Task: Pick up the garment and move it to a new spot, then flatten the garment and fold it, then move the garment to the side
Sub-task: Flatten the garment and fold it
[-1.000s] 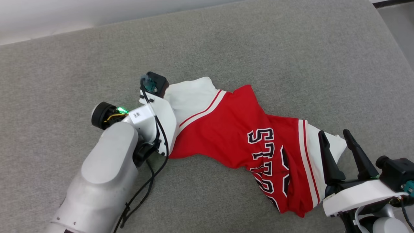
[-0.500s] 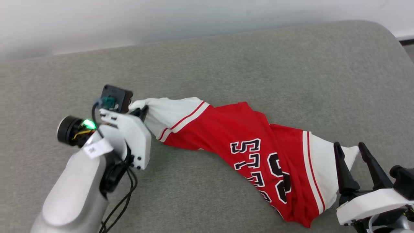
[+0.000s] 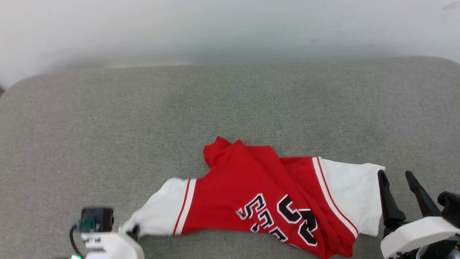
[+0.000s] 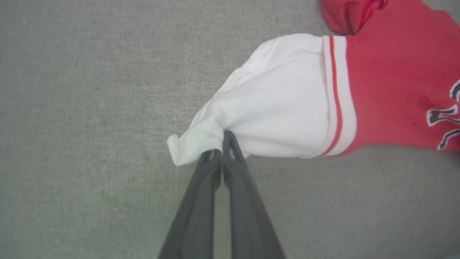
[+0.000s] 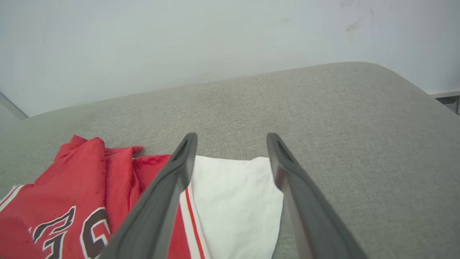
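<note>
The garment (image 3: 258,190), red with white sleeves and black white-outlined lettering, is lying crumpled on the grey fabric surface (image 3: 107,126), near its front edge in the head view. The left tool (image 4: 221,151) is clenching the tip of one white sleeve, its two dark fingers pressed together on the cloth, and the sleeve is stretching away from the grip towards the red body. The right tool (image 3: 395,173) is standing released, fingers spread wide and grasping nothing, just beside the other white sleeve; whether it is touching the cloth cannot be told. A pale wall (image 3: 230,28) is rising behind.
</note>
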Available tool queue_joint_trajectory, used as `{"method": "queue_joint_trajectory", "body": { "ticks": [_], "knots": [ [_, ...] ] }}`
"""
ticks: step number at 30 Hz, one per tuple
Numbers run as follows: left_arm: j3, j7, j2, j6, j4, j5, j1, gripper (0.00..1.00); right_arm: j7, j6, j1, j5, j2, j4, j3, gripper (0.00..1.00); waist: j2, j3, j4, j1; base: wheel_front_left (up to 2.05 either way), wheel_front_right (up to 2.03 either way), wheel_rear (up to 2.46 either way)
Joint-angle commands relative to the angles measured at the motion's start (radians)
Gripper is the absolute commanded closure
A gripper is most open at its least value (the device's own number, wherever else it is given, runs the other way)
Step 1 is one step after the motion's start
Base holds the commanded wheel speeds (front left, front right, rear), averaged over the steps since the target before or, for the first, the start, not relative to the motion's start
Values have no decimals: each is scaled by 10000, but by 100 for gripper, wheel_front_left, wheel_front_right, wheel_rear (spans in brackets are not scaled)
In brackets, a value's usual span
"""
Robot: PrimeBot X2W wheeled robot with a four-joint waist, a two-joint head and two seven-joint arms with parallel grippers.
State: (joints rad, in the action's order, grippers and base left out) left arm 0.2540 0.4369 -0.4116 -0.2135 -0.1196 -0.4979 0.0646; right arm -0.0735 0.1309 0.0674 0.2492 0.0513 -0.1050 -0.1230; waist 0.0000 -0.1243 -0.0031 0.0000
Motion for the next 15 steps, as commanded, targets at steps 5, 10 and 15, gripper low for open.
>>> {"method": "queue_joint_trajectory", "body": {
  "ticks": [5, 10, 15],
  "knots": [
    [-187, -255, 433, -232, 505, -618, 1217, 100, -153, -3, 192, -133, -14, -176, 34, 0, 0, 250, 89, 0, 0, 0, 0],
    [-131, -788, 862, 26, 1454, -968, 1480, 0, -325, -3, 364, -255, -14, -444, 116, 0, 0, 566, 43, 0, 0, 0, 0],
    [-253, -2069, 949, 185, 1536, -592, 1041, 0, -461, -3, 530, -278, -14, -708, 115, 0, 0, 878, -17, 0, 0, 0, 0]
  ]
}}
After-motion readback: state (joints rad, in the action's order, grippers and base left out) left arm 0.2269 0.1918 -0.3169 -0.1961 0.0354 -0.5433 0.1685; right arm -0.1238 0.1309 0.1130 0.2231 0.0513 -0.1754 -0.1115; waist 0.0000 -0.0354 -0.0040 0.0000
